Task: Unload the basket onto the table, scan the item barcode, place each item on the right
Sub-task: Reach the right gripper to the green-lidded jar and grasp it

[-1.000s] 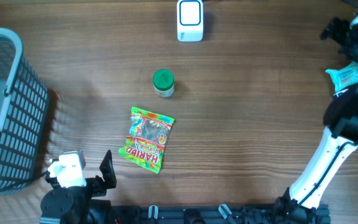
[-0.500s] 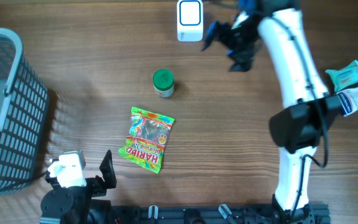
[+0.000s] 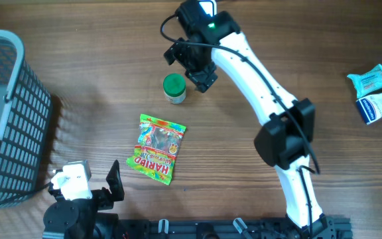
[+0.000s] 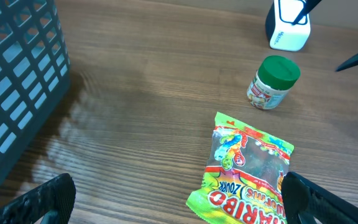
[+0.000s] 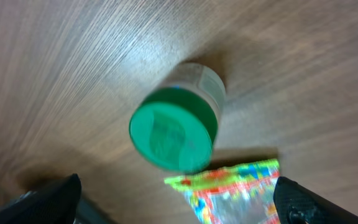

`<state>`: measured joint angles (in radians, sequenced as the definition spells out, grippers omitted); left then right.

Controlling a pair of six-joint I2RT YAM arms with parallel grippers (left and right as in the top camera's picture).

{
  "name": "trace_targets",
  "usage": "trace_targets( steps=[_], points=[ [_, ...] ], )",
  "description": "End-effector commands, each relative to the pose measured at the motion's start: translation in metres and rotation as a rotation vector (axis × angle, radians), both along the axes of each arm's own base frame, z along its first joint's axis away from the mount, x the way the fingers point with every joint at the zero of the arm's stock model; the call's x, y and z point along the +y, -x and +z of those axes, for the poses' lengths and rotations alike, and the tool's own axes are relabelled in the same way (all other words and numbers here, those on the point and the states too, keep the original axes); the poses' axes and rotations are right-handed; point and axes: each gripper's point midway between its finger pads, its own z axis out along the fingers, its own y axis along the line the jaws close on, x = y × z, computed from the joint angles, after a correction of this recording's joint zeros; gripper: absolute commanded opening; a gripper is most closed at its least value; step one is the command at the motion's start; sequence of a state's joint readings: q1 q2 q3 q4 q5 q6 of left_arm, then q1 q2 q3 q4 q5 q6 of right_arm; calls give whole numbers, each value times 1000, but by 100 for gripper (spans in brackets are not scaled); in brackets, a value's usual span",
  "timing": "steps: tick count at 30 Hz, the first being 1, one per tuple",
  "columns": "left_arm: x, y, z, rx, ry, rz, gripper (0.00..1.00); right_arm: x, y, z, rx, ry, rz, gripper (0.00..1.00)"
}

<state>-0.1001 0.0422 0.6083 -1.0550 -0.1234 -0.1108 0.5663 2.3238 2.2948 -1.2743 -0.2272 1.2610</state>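
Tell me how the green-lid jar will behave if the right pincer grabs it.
The jar stands upright and squat, so it probably stays put, but being round it could roll if knocked over. Its sides look rigid and smooth: likely safe to squeeze, maybe slippery. Small, so probably light for the open right pincer near it.

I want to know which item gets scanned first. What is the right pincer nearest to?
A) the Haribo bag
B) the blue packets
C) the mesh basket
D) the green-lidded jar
D: the open right pincer hovers right beside the green-lidded jar, which fills the right wrist view; the Haribo bag lies farther off.
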Motion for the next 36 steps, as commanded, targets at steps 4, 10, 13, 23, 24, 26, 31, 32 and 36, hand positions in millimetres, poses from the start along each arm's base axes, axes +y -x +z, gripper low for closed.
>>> trace_targets(
  steps=[4, 10, 13, 23, 24, 26, 31, 32, 36],
  points=[
    [0, 0, 0, -4, -1, 2, 100, 14, -12, -51, 16, 36, -11, 99],
    [0, 0, 0, -4, -1, 2, 100, 22, -10, -85, 46, 50, 33, 99],
    [0, 0, 0, -4, -1, 2, 100, 29, 4, -97, 74, 67, 99, 99],
    [0, 0, 0, -4, -1, 1, 100, 7, 27, -103, 81, 216, 325, 69],
    [0, 0, 0, -4, -1, 1, 100, 1, 28, -104, 75, 241, 383, 68],
    [0, 0, 0, -4, -1, 2, 100, -14, 30, -104, 49, 317, 576, 68],
    [0, 0, 0, -4, -1, 1, 100, -74, 27, -96, 63, 630, 983, 68],
    [0, 0, 0, -4, -1, 2, 100, -84, 23, -93, 66, 687, 1055, 68],
    [0, 0, 0, -4, -1, 1, 100, -73, 20, -94, 26, 638, 1105, 84]
  ],
)
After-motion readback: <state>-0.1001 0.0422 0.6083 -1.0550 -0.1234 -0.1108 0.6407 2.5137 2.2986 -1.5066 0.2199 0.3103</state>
